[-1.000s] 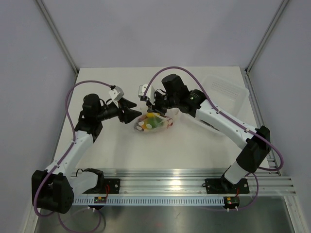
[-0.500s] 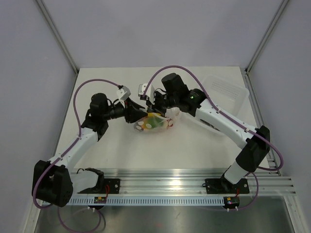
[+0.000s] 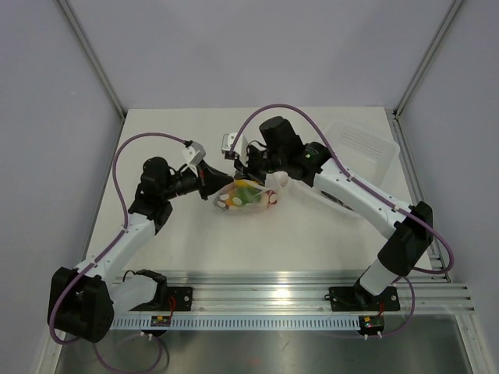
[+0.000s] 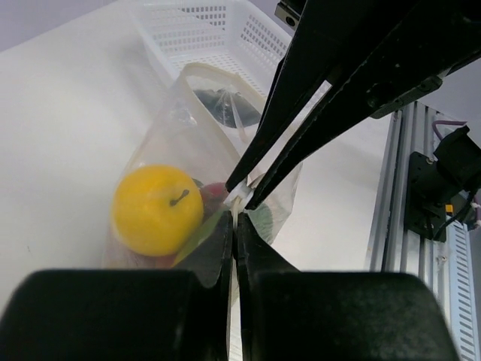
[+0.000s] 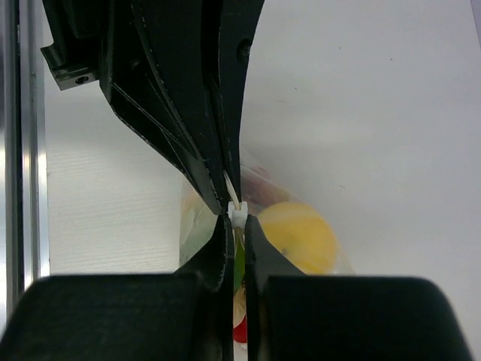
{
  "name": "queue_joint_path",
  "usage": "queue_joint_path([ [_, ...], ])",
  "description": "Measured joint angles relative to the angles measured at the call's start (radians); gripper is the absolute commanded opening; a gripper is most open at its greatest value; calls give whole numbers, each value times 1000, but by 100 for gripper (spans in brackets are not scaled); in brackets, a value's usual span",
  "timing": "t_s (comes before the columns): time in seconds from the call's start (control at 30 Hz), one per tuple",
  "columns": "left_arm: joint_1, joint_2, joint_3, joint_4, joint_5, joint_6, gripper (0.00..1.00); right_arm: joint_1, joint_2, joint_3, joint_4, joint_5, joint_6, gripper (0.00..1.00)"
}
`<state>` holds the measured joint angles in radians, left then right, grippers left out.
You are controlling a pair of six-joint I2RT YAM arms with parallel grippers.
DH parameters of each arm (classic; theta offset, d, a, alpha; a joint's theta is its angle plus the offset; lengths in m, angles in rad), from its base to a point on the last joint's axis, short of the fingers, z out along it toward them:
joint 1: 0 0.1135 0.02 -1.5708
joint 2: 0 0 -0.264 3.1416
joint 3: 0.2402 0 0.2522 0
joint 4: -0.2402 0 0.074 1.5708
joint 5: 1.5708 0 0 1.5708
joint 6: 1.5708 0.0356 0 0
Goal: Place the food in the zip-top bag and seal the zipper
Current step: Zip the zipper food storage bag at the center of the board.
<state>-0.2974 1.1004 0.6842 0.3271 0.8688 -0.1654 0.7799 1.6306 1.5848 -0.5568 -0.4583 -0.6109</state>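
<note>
The zip-top bag (image 3: 249,199) hangs from my grippers over mid-table with the food inside: a yellow ball (image 4: 156,208) (image 5: 297,237), a red piece (image 5: 240,331) and green bits (image 4: 264,219). My left gripper (image 3: 228,185) (image 4: 234,219) is shut on the bag's mouth edge, with the pale zipper strip pinched between its fingers. From the opposite side my right gripper (image 3: 242,179) (image 5: 235,223) is shut on the zipper's small white slider (image 5: 236,213) (image 4: 239,194). The two grippers' tips nearly touch at the slider. Clear film (image 4: 199,120) bulges round the food.
A pale rectangular plastic tub (image 3: 365,149) (image 4: 218,30) stands at the back right, just beyond the bag. The aluminium rail (image 3: 296,292) (image 4: 409,195) runs along the near edge. Grey walls close in the back and sides.
My left gripper moved right to the bag's mouth and closed on its edge. The right arm held still, shut on the zipper throughout.
</note>
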Motion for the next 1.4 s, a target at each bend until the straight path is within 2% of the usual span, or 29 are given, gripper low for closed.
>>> queue_joint_path([
  [0.57, 93, -93, -24, 2, -72, -1, 0, -49, -39, -43, 14, -3, 6, 0],
  [0.97, 172, -99, -24, 4, -249, -43, 0, -143, -134, -157, 12, 23, 20, 0],
  [1.17, 201, -99, -24, 11, -389, -76, 0, -155, -195, -216, 14, 75, 48, 0],
  [1.4, 204, -97, -24, 26, -437, -124, 0, -155, -255, -277, 31, 109, 77, 0],
])
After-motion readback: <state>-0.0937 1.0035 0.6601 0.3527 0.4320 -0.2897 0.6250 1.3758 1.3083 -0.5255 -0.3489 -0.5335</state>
